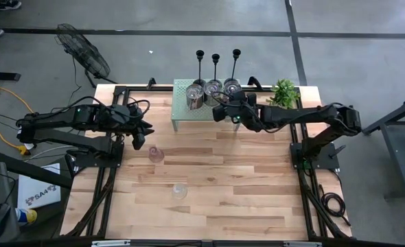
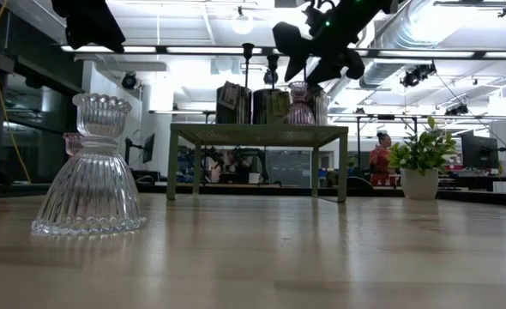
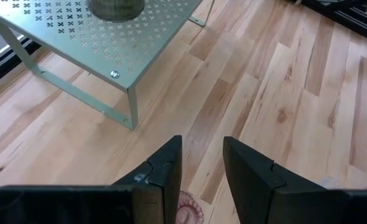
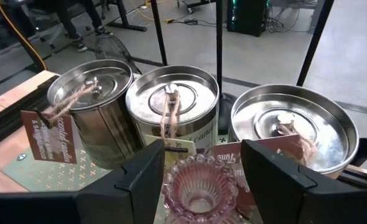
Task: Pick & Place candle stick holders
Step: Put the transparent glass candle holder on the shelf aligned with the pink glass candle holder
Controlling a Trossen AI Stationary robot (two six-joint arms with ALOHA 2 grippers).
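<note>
A pink glass candle holder (image 4: 199,186) stands on its base on the pale green shelf (image 1: 182,110), in front of three silvery lidded jars (image 4: 171,102). My right gripper (image 4: 202,177) hovers open just above it; its fingers flank the cup without touching it. Three black candlesticks (image 1: 215,68) rise behind the jars. Another pink cup (image 1: 156,154) and a clear glass holder (image 1: 180,190) stand on the table. My left gripper (image 1: 139,140) hangs open above the table beside the pink cup, holding nothing.
A small potted plant (image 1: 283,92) stands at the shelf's right, near my right arm. In the low view the clear holder (image 2: 90,172) is close to the camera. The near half of the wooden table (image 1: 209,213) is bare wood but for the clear holder.
</note>
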